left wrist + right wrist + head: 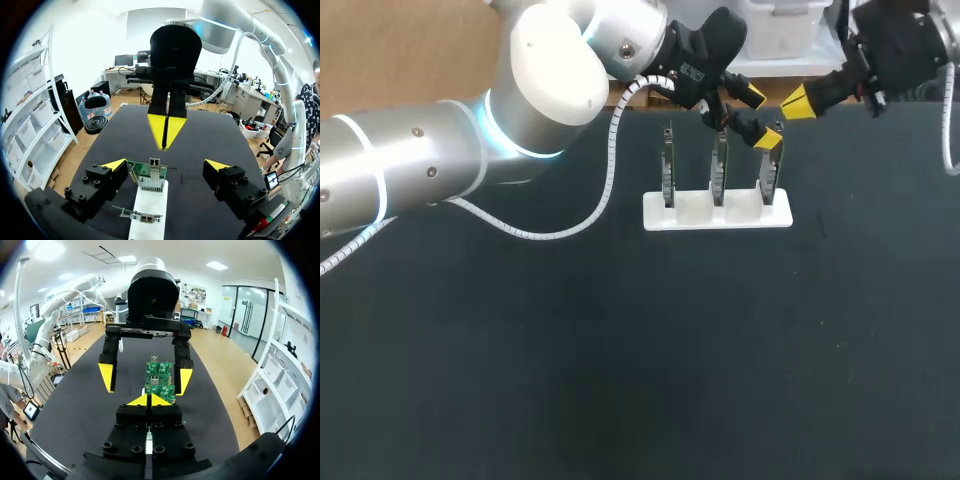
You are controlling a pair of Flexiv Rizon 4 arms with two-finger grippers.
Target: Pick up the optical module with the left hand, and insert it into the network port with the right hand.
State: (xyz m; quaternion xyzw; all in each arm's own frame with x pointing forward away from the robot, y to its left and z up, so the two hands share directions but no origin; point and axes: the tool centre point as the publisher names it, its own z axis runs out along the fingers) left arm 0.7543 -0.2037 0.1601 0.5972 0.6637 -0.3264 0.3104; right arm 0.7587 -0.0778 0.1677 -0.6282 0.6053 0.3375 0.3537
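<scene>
My left claw (165,165) hangs wide open, yellow tips spread, over one end of a white plastic rack (148,205) standing on the black table (620,380). Between its fingers stands a green circuit board (142,170), upright in the rack's end slot. It carries a silver metal port cage (150,181) on the face turned toward my left wrist. One of the left claw's yellow fingertips (114,164) sits just beside the board's edge; the other is well apart from it, so nothing is gripped. A small grey block (155,161) sits at the top of the cage; whether that is the optical module I cannot tell.

Back under my left wrist, a second green board (137,216) stands in the rack's next slot. From above, a third green board (667,165) shows in the slot farthest from both claws.

My right claw (149,400) is pinched closed, its two yellow tips pressed together into one point, with nothing visible between them. It hangs just beyond the straddled board, facing my left claw across it. From its wrist, that board stands directly ahead of the closed tips, framed by the left claw's open fingers.
</scene>
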